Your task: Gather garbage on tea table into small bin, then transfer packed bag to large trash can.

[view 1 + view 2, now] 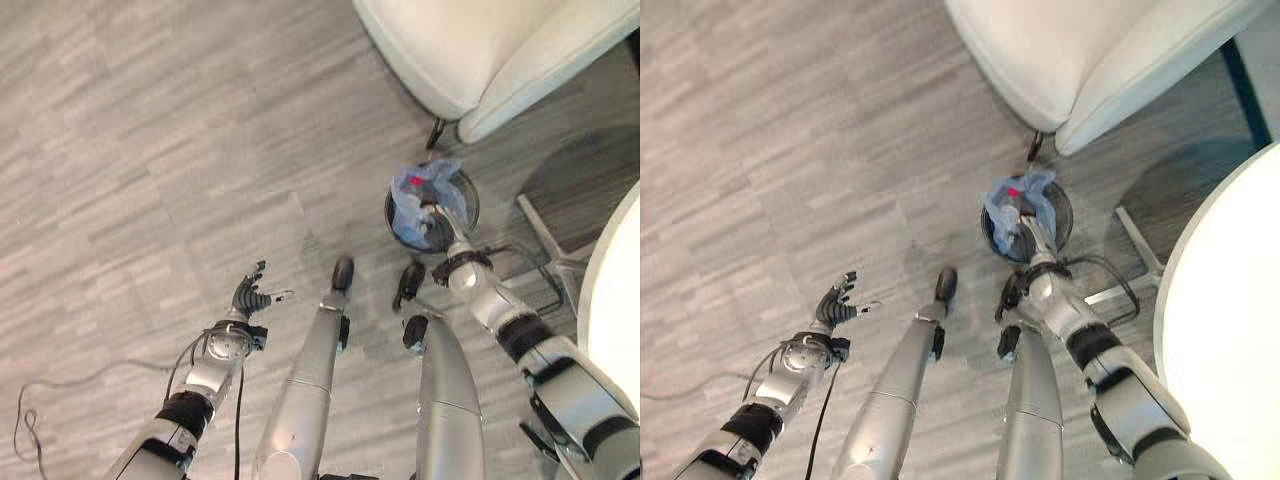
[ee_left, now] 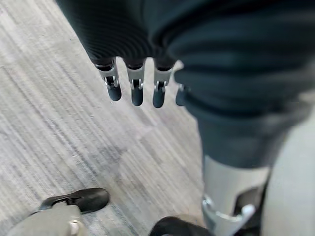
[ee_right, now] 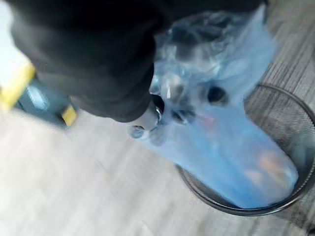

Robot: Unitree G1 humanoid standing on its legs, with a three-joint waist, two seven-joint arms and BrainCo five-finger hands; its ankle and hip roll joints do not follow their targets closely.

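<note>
Open grey floor [image 1: 150, 150] ahead and to my left; wide free room there. My left hand [image 1: 250, 296] hangs over it with fingers straight, nothing near them.

Right side crowded. Small black mesh bin [image 1: 468, 200] stands on the floor, its mouth stuffed by the blue bag [image 1: 420, 195], which my right hand [image 3: 147, 115] grips at the gathered top, so no way down into the bin.

Just beyond the bin: white armchair [image 1: 470, 50], its dark leg [image 1: 436, 130] close to the rim. To the bin's right: metal table base [image 1: 550, 245], then the white table edge [image 1: 615, 300]. Only a narrow floor strip lies between bin and base.
</note>
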